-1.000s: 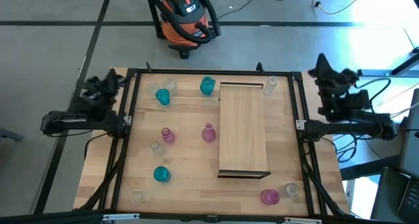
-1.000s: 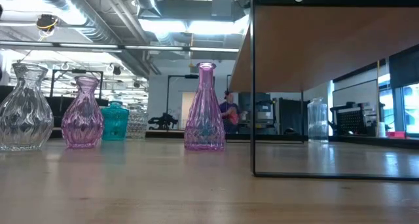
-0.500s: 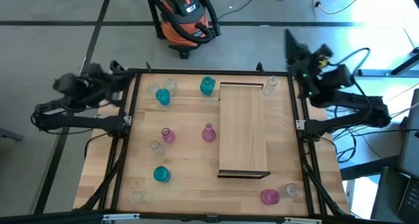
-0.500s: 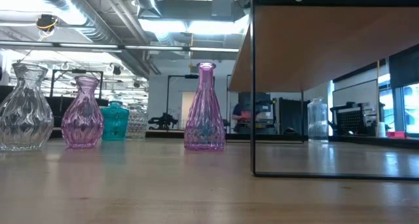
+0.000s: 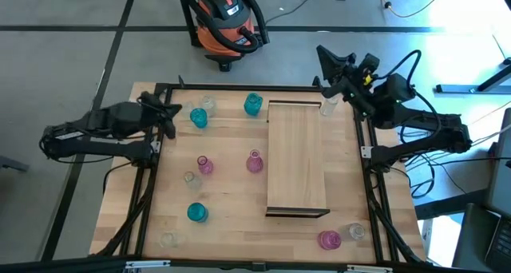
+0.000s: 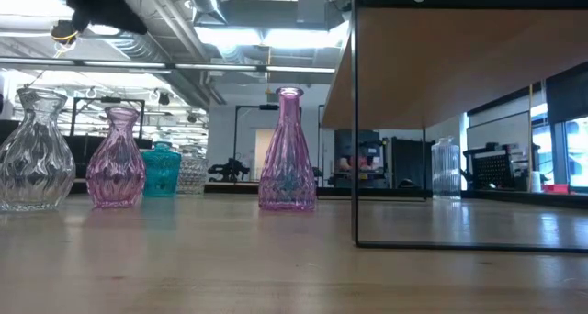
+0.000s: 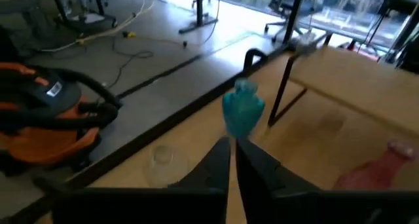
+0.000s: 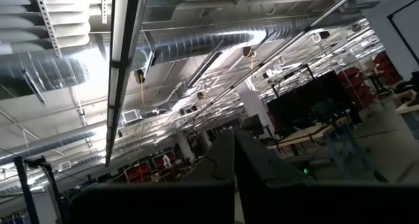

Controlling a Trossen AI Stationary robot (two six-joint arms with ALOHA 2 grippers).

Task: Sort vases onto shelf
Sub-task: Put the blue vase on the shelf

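Note:
Small glass vases stand on their bases around the tabletop: teal ones (image 5: pixel 199 118) (image 5: pixel 253 104) (image 5: pixel 196 213), pink ones (image 5: pixel 204 165) (image 5: pixel 255 161) (image 5: pixel 329 240) and several clear ones (image 5: pixel 330 104). The shelf (image 5: pixel 297 157), a long light-wood board, stands on thin black legs (image 6: pixel 356 121) right of centre, with nothing on top. My left gripper (image 5: pixel 169 113) is slightly open and opening at the table's left edge and points at a teal vase (image 7: pixel 243 109). My right gripper (image 5: pixel 323 57) is shut, raised over the far right corner and pointing up at the ceiling (image 8: pixel 196 47).
An orange and black vacuum cleaner (image 5: pixel 225 21) stands on the floor beyond the far edge. The black table frame (image 5: pixel 239 87) runs around the wooden top. Bare wood lies between the shelf and the pink vases and along the near edge. A dark arm part (image 6: pixel 101 2) shows at the low view's top left.
My left gripper has come down and moved toward the right, in over the table's left edge, and now points across the table at the teal vases. My right gripper has risen and gone toward the table's left, over the far right corner, tipping upward. No vase has moved.

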